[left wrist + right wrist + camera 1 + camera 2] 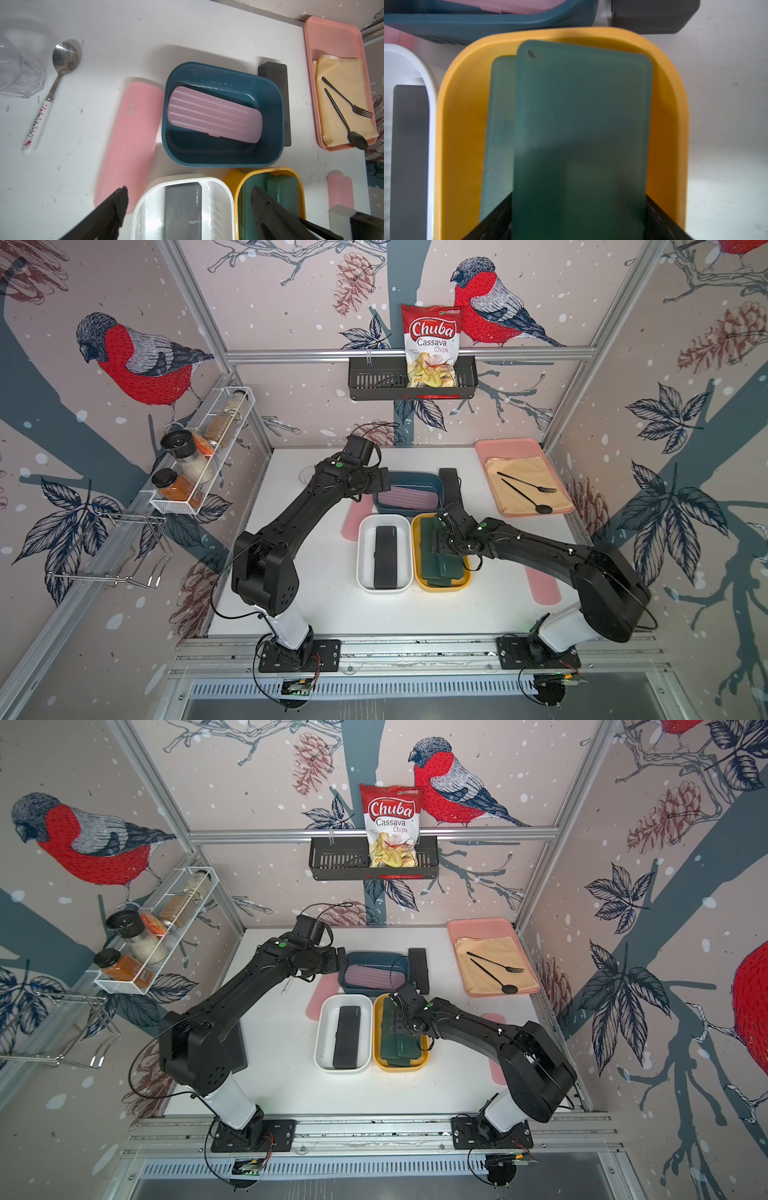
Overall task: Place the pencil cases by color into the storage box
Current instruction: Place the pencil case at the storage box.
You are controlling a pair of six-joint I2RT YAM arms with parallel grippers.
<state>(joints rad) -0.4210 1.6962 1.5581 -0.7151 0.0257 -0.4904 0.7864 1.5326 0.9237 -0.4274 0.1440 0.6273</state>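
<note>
placement of the green case (581,124) into the yellow tub (463,124) is the step in hand, by my reading. the right gripper (441,540) hangs low over that tub, near the middle of the table (316,614). the case lies between its jaws, with one black finger along each long side. i cannot tell whether they press it or have let go, because the contact is blurred in the right wrist view. the long axis of the case runs straight out ahead of the jaws, parallel to the tub's long walls, from the table's near edge towards its far edge. it overlaps a second green case (500,124) already inside. judgement: the clean way out is upward, since a sideways draw could drag the case against the yellow wall. the left gripper (189,192) stands wide apart and empty, above the neighbouring ends of the blue tub (270,104) and the white tub (363,556). the blue tub holds a ribbed pink case (214,116) and the white tub holds a black case (385,556). outstanding items: a loose pink case (128,141) lies flat just beside the blue tub on the side towards the table's left edge, long axis near-to-far, nearer the left arm. a loose black case (276,72) lies against the blue tub's opposite side, nearer the right arm. another pink case (542,580) lies near the table's right edge, partly under the right arm.
</note>
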